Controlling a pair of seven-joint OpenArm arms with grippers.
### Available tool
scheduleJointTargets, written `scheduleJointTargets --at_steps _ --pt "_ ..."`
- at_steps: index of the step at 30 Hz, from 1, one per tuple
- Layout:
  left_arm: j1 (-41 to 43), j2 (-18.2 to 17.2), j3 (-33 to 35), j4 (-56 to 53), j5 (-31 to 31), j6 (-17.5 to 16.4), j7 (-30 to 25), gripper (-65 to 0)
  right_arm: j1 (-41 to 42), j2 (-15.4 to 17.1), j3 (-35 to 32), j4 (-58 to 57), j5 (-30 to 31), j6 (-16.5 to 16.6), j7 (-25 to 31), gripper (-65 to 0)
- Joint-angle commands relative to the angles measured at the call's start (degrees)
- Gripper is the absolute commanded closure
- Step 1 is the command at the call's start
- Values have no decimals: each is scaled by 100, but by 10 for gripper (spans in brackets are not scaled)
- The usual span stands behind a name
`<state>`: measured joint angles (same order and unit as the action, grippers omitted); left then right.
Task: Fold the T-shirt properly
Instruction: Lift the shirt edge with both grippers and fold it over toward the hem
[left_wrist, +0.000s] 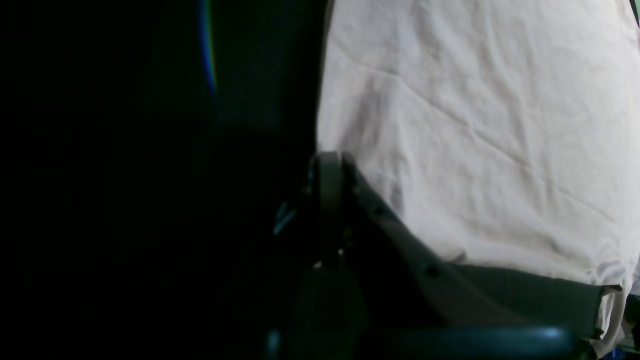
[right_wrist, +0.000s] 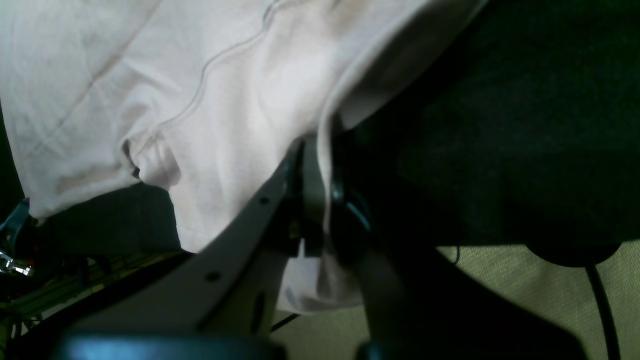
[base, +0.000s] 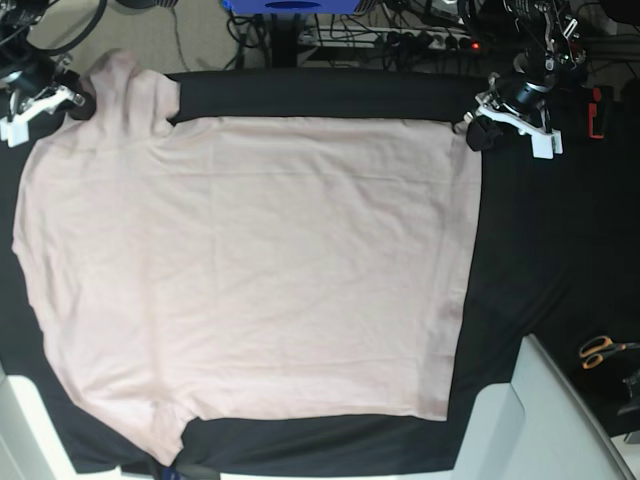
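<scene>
A pale pink T-shirt (base: 250, 270) lies spread flat across the black table cloth (base: 540, 260), filling most of the base view from the left edge to past the centre. One short sleeve reaches into the upper left corner of the frame, and the other points toward the lower left.

The right gripper (base: 78, 103) sits at the upper left of the base view, at the shoulder end of that upper sleeve. In the right wrist view its jaws are pressed together on a fold of the pink fabric, which bunches between the fingers (right_wrist: 312, 195) at the centre of the frame.

The left gripper (base: 474, 131) sits at the upper right of the base view, touching the shirt's upper right corner. In the left wrist view it is closed, with the shirt's edge meeting the fingers (left_wrist: 327, 175) at the frame's centre; whether cloth is caught between them cannot be told.

Orange-handled scissors (base: 600, 350) lie at the right edge, well apart from the shirt.
</scene>
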<state>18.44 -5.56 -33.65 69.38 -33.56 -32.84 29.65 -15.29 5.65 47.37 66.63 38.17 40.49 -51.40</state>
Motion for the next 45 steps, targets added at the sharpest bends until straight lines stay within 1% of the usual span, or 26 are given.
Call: scheduleJointTargets --at_steps 1,2,4,7,9,10,13,18,20,23,27,29,30,32,33,35,37,39,42,45 --pt "60 -20 11 99 117 53 187 0 -23 28 -21 31 -200 -49 -131 -3" --pt "77 -20 11 178 108 53 231 0 -23 28 -21 31 -200 -49 -131 -3" --pt "77 -20 11 398 108 53 521 0 -14 37 -21 128 -200 -49 -139 -3" --pt "68 7 2 829 108 53 820 0 -23 37 -21 550 -200 -49 -157 -3" --pt "51 16 2 996 108 53 855 0 -14 37 -30 744 -200 -49 -183 -3" --pt "42 16 2 1040 99 53 855 0 56 37 -30 823 -200 -49 -289 -3" --pt "7 16 2 1092 99 53 855 0 311 222 -30 867 -200 -49 -614 -3" --pt "-195 -11 11 1040 125 53 855 0 707 398 -135 875 -200 -49 -825 -3" --pt "-222 -11 11 1057 125 53 855 0 856 582 -355 875 -200 -49 -869 -3" --pt "-380 -28 11 1013 134 53 864 0 1111 679 -557 867 -200 -49 -852 -5" --pt "-512 -28 11 996 134 62 864 0 1419 767 -584 867 -200 -49 -843 -5" --pt "-573 -37 134 987 134 71 864 0 1542 846 -584 867 -200 -49 -843 -5" --pt "-573 -64 240 987 134 115 864 0 1621 890 -592 831 -200 -49 -843 -5" --pt "-661 -151 539 996 134 466 864 0 1832 960 -592 594 -200 -49 -843 -5" --pt "-732 -160 635 987 134 633 864 0 1929 1057 -592 409 -200 -49 -843 -5" --pt "-837 -160 723 987 134 757 864 0 2114 1162 -592 31 -200 -49 -834 -5" --pt "-925 -160 741 987 134 765 864 0 2272 1198 -592 -250 -200 -49 -808 -5" --pt "-1092 -160 741 978 134 774 864 0 2360 1259 -628 -399 -209 -49 -632 -5" --pt "-1312 -160 741 837 134 783 864 0 2535 1409 -1129 -769 -200 -49 -324 -5" --pt "-1584 -239 749 530 143 783 864 0 2720 1453 -1507 -1217 -200 -49 1 -5"
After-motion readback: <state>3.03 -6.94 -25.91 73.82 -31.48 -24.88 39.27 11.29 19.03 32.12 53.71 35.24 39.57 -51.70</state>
